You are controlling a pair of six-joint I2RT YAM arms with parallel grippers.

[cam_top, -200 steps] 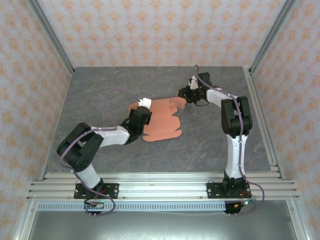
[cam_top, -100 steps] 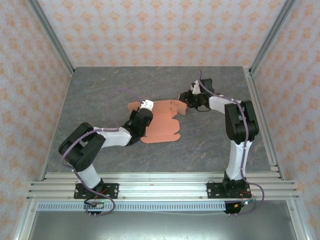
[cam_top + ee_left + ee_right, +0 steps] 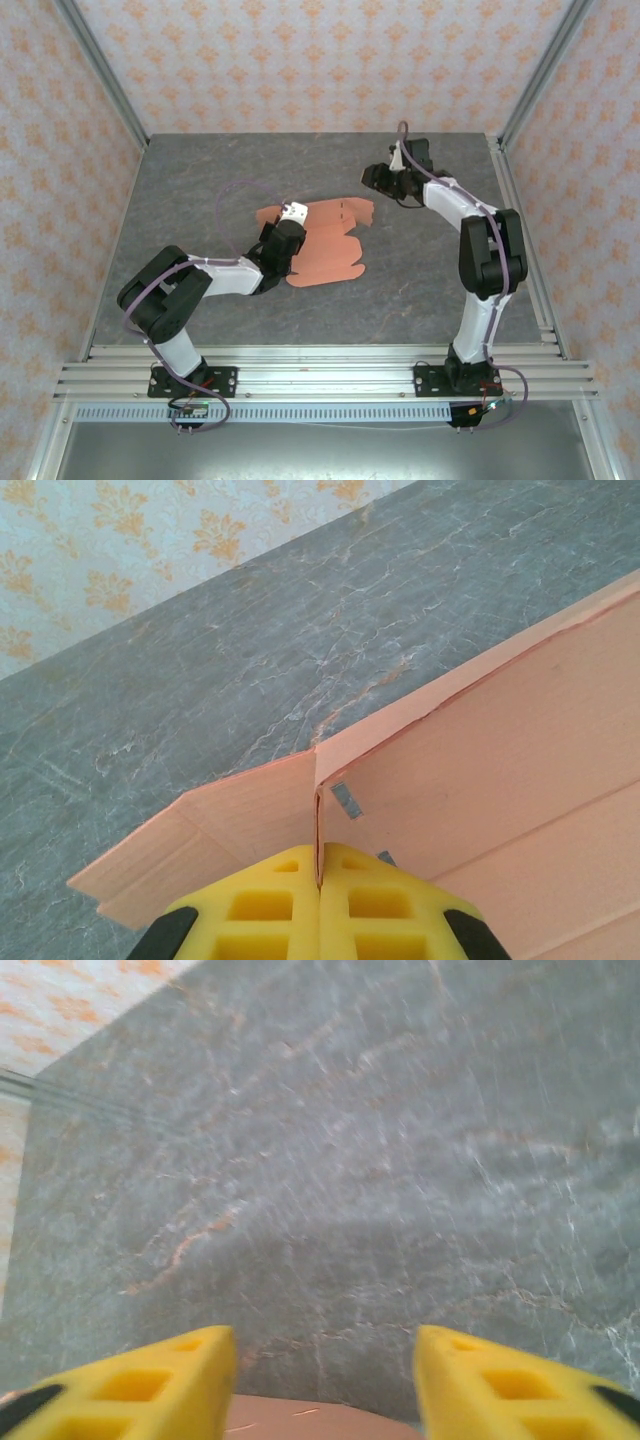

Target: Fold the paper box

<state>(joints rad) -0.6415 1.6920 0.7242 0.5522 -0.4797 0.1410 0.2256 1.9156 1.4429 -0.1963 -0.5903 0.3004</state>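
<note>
While left gripper (image 3: 320, 878) pinches upright flap of salmon-orange card paper box (image 3: 330, 245), I note right gripper (image 3: 325, 1365) spread, empty, near box edge over grey marbled table (image 3: 200, 185).

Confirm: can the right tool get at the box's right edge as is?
Probably yes. The right tool hangs open by that edge of the box, nothing between; the left tool is shut on a flap farther left, clear of it.

Even, diffuse brightness is seen; the surface (image 3: 330, 1160) is slightly blurred and softly shadowed beneath the right end effector (image 3: 322, 1360).
</note>
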